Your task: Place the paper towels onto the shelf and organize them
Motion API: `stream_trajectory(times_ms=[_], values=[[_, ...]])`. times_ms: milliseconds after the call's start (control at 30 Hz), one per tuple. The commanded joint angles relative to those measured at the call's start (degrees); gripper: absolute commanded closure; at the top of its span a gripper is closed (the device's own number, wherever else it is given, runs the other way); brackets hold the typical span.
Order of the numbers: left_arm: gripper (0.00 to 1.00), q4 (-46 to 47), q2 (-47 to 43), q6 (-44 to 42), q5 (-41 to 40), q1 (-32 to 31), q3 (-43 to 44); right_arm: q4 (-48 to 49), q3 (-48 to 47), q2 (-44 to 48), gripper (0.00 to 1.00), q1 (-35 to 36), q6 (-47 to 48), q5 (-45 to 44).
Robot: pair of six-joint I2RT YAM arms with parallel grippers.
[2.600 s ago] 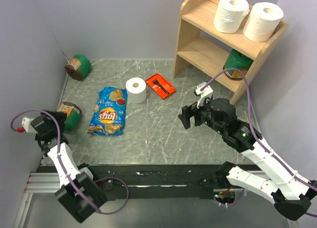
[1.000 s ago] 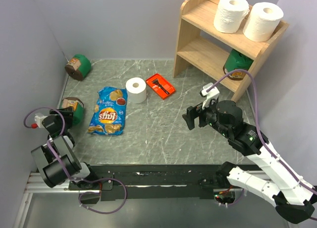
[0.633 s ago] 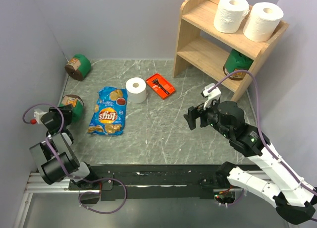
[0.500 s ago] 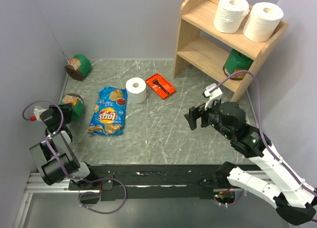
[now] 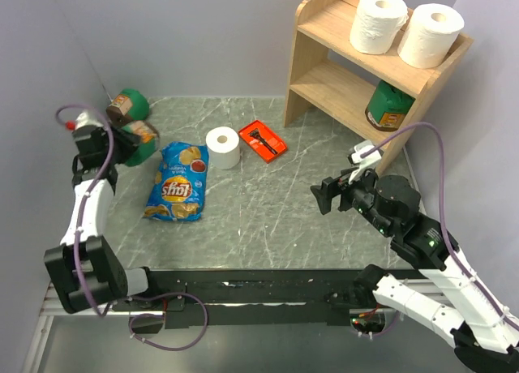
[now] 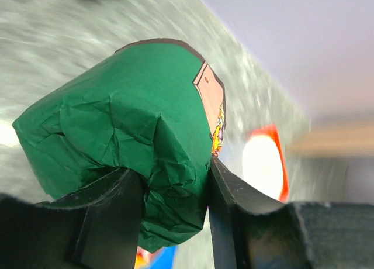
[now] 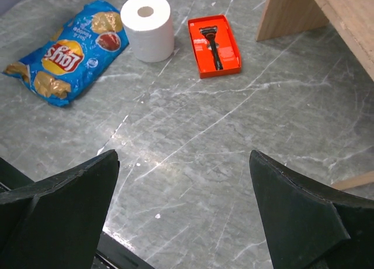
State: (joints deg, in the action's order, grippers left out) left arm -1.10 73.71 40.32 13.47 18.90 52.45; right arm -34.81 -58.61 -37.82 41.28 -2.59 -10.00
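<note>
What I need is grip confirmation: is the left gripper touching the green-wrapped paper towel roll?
Touching. In the left wrist view the left gripper has both fingers pressed into the green-wrapped paper towel roll, denting its crumpled wrapper.

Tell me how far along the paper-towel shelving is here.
Done: two paper towels stand on the top tier of the shelf and a green-wrapped one on the tier below. In hand: the left gripper is shut on a green-wrapped paper towel roll, and the right gripper hangs open and empty. Left: a white paper towel stands on the table beside the chip bag, and another green-wrapped one lies on the table.
</note>
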Motion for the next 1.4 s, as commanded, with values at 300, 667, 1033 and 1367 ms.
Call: stream_trajectory(times_ms=[300, 667, 1033, 1367], values=[[0.54, -29.21, -6.84, -14.13, -12.67, -41.45, 14.08, -0.17, 0.69, 5.30, 0.00, 0.29, -4.26, -5.99], [0.50, -26.57, 12.49, -9.29, -23.66, -72.24, 21.53, -1.92, 1.92, 8.29, 0.00, 0.30, -7.43, -10.30], [0.29, -31.15, 25.95, -11.75, -23.14, -75.94, 33.77, -3.43, 1.92, 8.29, 0.00, 0.21, -8.05, -10.83], [0.04, -30.98, 19.02, -13.59, -17.09, -68.22, 37.11, -2.28, 1.22, 3.03, 0.01, 0.30, -7.60, -1.17]])
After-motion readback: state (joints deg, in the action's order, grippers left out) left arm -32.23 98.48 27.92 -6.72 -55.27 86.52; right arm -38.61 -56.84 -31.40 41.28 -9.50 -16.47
